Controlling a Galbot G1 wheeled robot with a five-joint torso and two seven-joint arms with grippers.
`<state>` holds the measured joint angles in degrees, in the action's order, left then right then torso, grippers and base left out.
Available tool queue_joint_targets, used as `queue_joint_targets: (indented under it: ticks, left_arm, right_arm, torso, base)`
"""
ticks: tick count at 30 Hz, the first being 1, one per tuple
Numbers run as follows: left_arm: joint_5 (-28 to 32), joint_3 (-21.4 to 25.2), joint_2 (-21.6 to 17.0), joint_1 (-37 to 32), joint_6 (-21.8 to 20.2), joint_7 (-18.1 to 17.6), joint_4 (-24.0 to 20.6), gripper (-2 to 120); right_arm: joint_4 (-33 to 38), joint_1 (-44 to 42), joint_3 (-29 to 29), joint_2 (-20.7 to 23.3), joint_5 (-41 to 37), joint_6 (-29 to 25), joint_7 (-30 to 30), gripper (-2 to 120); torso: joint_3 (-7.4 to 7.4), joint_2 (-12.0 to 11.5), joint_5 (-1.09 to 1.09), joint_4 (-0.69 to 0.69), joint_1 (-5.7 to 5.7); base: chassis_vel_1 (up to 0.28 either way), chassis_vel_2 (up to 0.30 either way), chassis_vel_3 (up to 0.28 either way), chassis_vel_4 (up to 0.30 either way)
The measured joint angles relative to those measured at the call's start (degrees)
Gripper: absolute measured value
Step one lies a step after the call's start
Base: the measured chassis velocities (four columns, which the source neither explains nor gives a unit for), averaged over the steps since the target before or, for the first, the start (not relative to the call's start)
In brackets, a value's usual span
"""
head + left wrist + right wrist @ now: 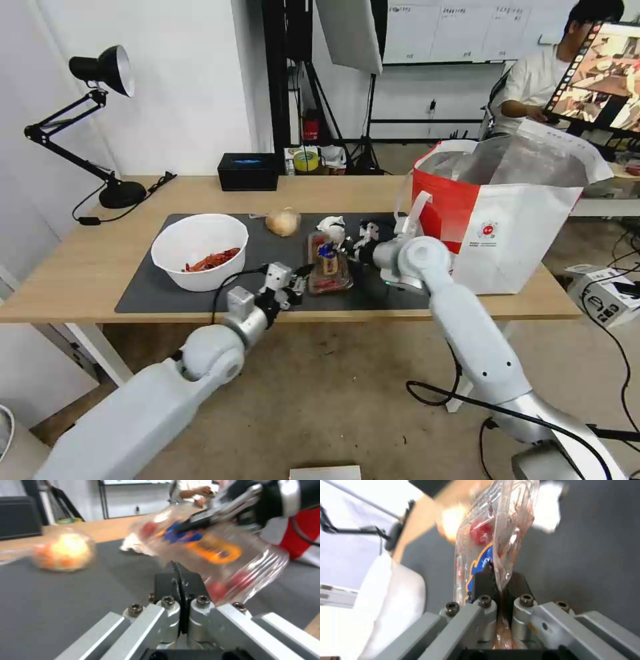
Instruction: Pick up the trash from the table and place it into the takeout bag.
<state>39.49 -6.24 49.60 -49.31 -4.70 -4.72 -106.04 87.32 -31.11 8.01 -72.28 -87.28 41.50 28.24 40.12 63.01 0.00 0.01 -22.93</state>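
While the right tool [500, 580] pinches the thin edge of the clear clamshell tray [328, 267] above the counter's dark mat [147, 293], the left tool [180, 585] waits beside it, pressed together. Light and flexible, this tray may buckle; a grip on the stiffer rim seems safer.

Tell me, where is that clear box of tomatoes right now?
In the head view the tomato box sits mid-mat, pinched by the right tool, between the white bowl and the red bag.

No text can be read. The bag [513, 227], beyond the right gripper [347, 252], bears a small round red logo; the tray [213, 552] it grips has a blue-and-orange label, lettering illegible.
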Motion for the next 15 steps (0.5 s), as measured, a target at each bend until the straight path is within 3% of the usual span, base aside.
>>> queue_joint_targets:
  ticks: [2, 6, 9, 15]
  left_arm:
    - [0.1, 6.0, -0.6, -5.9, 0.5, 1.0, -2.8, 0]
    - [-1.4, 10.3, -0.8, -12.0, 1.4, 2.6, -4.5, 0]
    - [-2.0, 11.9, -0.8, -14.6, 1.9, 2.9, -5.4, 2]
    - [-2.5, 14.3, -0.8, -18.2, 2.5, 3.0, -7.1, 20]
  right_arm:
    - [3.2, -0.8, 2.2, 1.9, 0.2, -0.1, -1.7, 0]
    - [8.7, -2.0, 5.0, 4.1, 0.0, -1.5, -3.9, 0]
    - [12.4, -2.0, 7.0, 5.1, -0.7, -3.0, -4.5, 0]
    - [18.7, -0.2, 10.8, 7.2, -1.5, -8.1, -3.6, 0]
  torso:
    - [-0.01, 0.0, 0.0, -0.01, 0.0]
    - [-0.01, 0.0, -0.01, 0.0, 0.01]
    - [-0.02, 0.0, 0.01, -0.01, 0.01]
    - [-0.02, 0.0, -0.01, -0.01, 0.02]
  base:
    - [0.0, 0.0, 0.0, 0.0]
    - [0.0, 0.0, 0.0, 0.0]
    - [0.0, 0.0, 0.0, 0.0]
    - [0.0, 0.0, 0.0, 0.0]
